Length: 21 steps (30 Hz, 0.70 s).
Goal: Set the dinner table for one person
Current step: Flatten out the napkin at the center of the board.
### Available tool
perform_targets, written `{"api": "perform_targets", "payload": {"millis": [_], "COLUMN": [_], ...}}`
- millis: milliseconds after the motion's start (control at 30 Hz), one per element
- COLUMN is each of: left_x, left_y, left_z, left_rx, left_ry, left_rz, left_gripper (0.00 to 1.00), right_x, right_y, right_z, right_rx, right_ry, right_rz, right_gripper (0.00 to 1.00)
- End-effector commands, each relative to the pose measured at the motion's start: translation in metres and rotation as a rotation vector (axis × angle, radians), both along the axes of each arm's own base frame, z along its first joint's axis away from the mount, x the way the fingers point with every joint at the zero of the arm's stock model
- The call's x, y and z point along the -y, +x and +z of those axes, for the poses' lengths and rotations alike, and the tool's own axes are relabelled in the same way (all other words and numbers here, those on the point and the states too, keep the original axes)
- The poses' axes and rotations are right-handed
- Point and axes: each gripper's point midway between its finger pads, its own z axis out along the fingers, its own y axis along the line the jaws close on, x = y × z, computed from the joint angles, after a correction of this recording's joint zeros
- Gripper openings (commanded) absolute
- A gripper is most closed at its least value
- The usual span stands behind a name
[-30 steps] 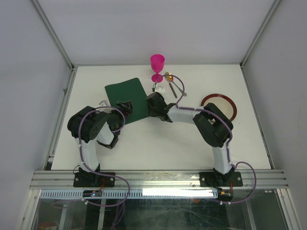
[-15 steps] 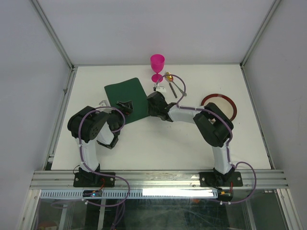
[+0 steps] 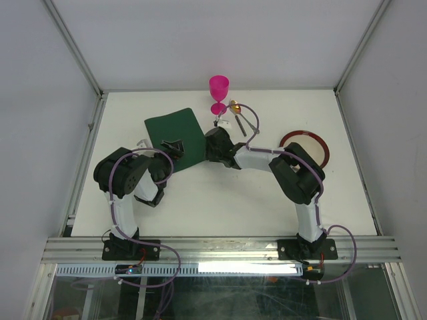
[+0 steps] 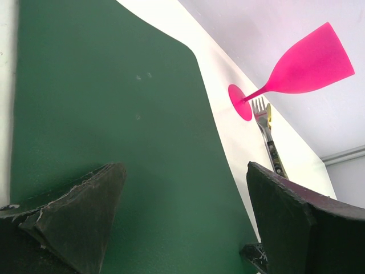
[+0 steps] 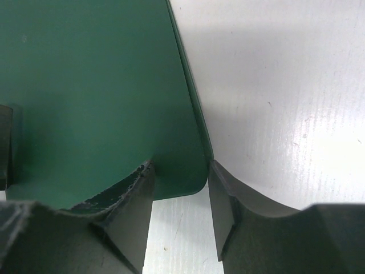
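The large white matte dinner table (image 3: 220, 200) spreads ahead of our arm bases, and we judge it barely set. Its dark green rectangular placemat (image 3: 175, 130) lies askew left of centre, so squaring it seems the step in hand. Our left gripper (image 4: 183, 177) hangs wide open over the mat, while our right gripper (image 5: 179, 177) stands narrowly parted astride its corner. Next we would need a flat, even drag. The pink plastic goblet (image 3: 219, 87) and dark red round plate (image 3: 303, 133) show nothing inside.
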Motion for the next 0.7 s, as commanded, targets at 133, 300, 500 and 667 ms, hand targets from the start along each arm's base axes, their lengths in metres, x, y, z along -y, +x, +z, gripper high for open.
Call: {"api": "perform_targets", "payload": {"millis": [133, 300, 500, 667], "left_x": [0.002, 0.002, 0.002, 0.003], "left_y": [-0.003, -0.003, -0.003, -0.003], "left_z": [0.029, 0.027, 0.027, 0.027], "left_rx": [0.128, 0.125, 0.125, 0.126], "left_ry": [-0.096, -0.094, -0.099, -0.107], "left_rz": [-0.022, -0.024, -0.024, -0.025], "left_gripper": [0.93, 0.93, 0.93, 0.93], "right_x": [-0.038, -0.035, -0.033, -0.032], "right_y": [-0.002, 0.001, 0.003, 0.003], "right_z": [0.05, 0.058, 0.066, 0.072], "right_rx": [0.063, 0.08, 0.089, 0.1], "right_ry": [0.176, 0.156, 0.135, 0.127], "right_rz": [0.067, 0.067, 0.074, 0.076], "right_gripper": [0.43, 0.43, 0.43, 0.43]}}
